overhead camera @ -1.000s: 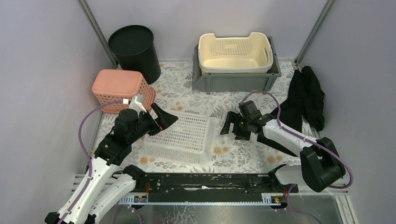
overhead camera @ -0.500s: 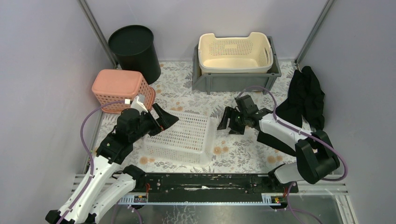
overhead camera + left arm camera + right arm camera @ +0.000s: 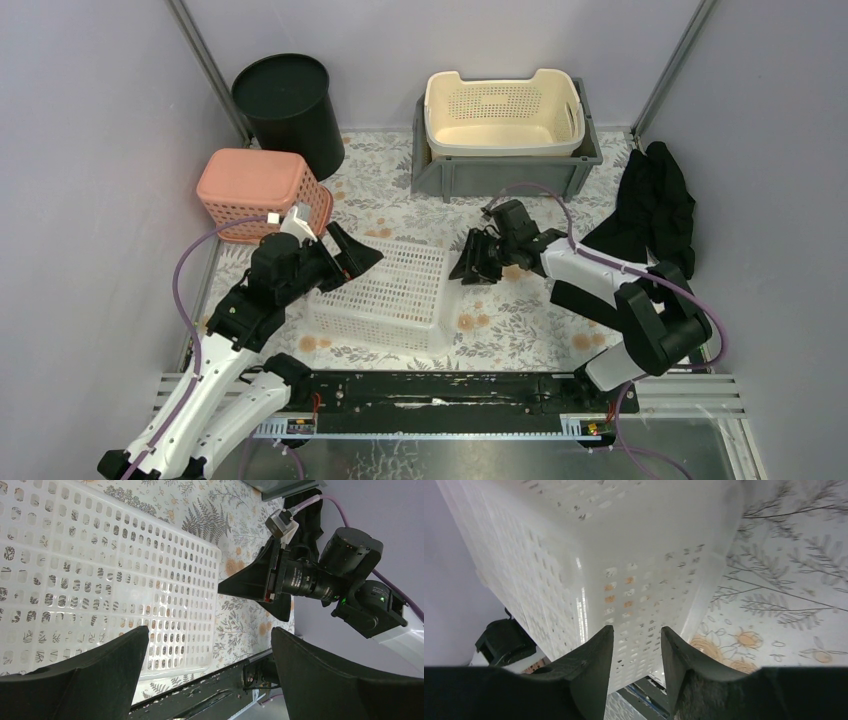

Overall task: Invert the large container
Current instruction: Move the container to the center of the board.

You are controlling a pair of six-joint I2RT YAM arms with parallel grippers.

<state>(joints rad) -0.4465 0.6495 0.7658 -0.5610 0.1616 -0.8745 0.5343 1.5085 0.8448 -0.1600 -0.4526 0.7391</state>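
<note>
The large container, a white perforated basket (image 3: 385, 290), lies mid-table with its flat holed base facing up and its rim on the floral cloth. My left gripper (image 3: 345, 255) hovers over its left end, jaws wide open and empty (image 3: 210, 680), with the holed base (image 3: 100, 570) below. My right gripper (image 3: 468, 262) is at the basket's right end wall (image 3: 624, 555). Its fingers (image 3: 636, 635) stand a narrow gap apart and point at that wall, with nothing between them. The left wrist view also shows the right gripper (image 3: 260, 580) beside the basket's edge.
A pink basket (image 3: 255, 185) sits bottom-up at the left, with a black bucket (image 3: 290, 105) behind it. At the back, a grey bin (image 3: 500, 178) holds a cream basket (image 3: 500, 110). Black cloth (image 3: 655, 205) lies at the right wall. The arms' rail (image 3: 430, 390) runs along the near edge.
My right gripper has moved left, up to the white basket's right end, and its jaws have narrowed a good deal. The left arm and the basket have stayed put.
</note>
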